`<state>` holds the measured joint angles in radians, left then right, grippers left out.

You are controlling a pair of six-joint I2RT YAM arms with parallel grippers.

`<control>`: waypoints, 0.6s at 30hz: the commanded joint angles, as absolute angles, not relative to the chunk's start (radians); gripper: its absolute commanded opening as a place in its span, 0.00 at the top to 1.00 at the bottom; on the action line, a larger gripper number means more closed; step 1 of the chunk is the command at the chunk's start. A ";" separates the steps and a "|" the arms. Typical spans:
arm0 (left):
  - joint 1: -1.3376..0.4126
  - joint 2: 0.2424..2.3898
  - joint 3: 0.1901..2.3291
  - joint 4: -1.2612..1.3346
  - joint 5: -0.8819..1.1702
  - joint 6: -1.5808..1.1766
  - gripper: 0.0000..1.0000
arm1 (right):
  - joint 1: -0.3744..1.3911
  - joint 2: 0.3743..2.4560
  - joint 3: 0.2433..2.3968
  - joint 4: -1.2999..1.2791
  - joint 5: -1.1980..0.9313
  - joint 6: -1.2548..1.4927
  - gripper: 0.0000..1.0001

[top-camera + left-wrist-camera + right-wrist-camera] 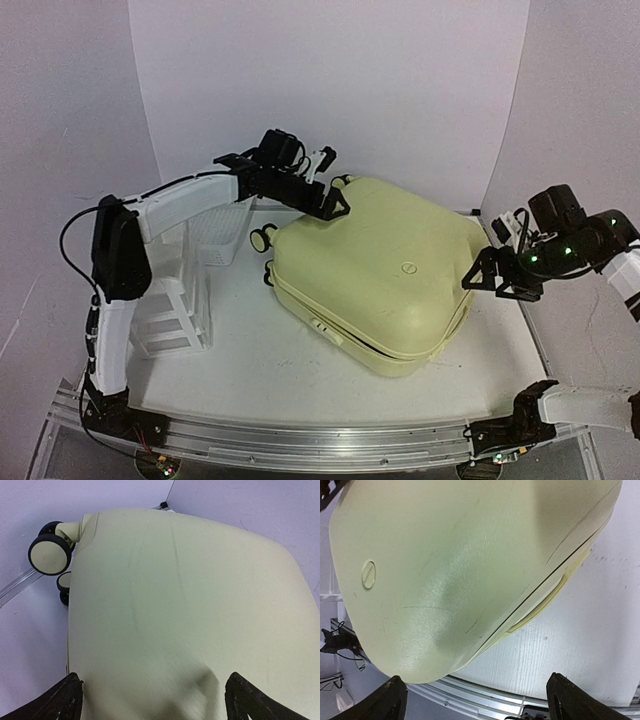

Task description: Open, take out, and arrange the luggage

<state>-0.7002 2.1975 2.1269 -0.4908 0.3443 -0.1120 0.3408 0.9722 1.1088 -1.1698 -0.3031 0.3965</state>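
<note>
The white table carries the pale-yellow luggage, lying closed near its middle. A white drawer unit and mesh basket stand at its left.

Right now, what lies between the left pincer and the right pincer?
The large pale-yellow hard-shell suitcase lies between left pincer and right pincer; the top view shows it.

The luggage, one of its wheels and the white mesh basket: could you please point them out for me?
luggage [390, 265], top external view, middle of its closed upper shell.
wheel [48, 555], left wrist view, pale face of the wheel.
white mesh basket [222, 238], top external view, its mesh side wall.
</note>
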 commanded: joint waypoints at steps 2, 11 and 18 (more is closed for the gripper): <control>-0.732 1.811 1.902 -0.612 0.223 0.011 0.01 | 0.345 1.075 1.266 -1.221 -0.177 0.264 0.02; -0.729 1.417 1.331 -0.385 0.174 -0.553 0.00 | 0.397 1.304 1.457 -1.121 -0.185 0.238 0.02; -0.717 1.445 1.245 -0.297 0.112 -1.080 0.00 | 0.407 1.346 1.460 -1.067 -0.088 0.252 0.02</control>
